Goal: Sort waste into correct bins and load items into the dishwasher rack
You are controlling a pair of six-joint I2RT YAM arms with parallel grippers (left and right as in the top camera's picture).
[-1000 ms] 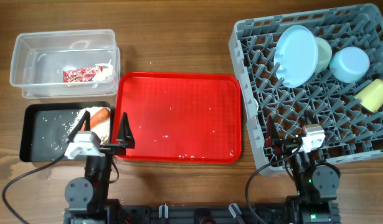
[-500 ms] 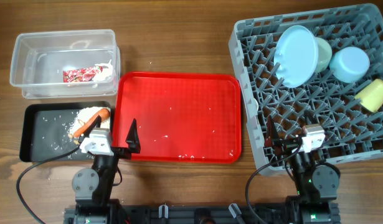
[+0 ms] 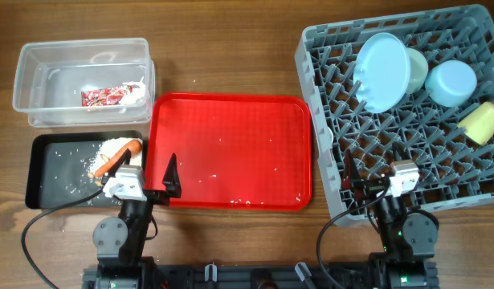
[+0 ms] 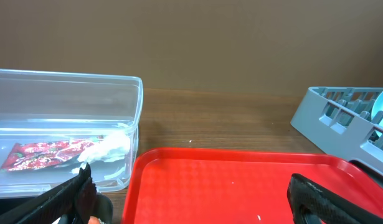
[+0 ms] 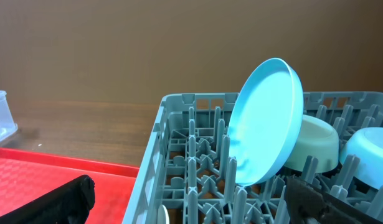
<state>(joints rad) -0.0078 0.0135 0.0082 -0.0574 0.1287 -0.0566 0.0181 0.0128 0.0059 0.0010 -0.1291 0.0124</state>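
Note:
The clear tub (image 3: 38,56) holds the red-and-white wrapper (image 3: 104,96) and white tissue (image 3: 135,91); both also show in the left wrist view (image 4: 45,152). The black tray (image 3: 38,189) holds rice scraps (image 3: 70,156) and the carrot (image 3: 132,146). The grey rack (image 3: 327,48) holds the light blue plate (image 3: 383,71) on edge, the green bowl (image 3: 418,64), the blue bowl (image 3: 453,83) and the yellow cup (image 3: 481,122). My left gripper (image 3: 140,170) is open and empty between the black tray and the red tray. My right gripper (image 3: 375,181) is open and empty at the rack's near edge. The spoon is not clearly visible.
The large red tray (image 3: 230,152) lies in the middle with a few pale crumbs on it. Bare wooden table runs along the far side. In the right wrist view the plate (image 5: 269,121) leans against the rack's pegs.
My left gripper has shifted a little to the right, so its left finger now lies over the black tray by the carrot. The right arm has not moved.

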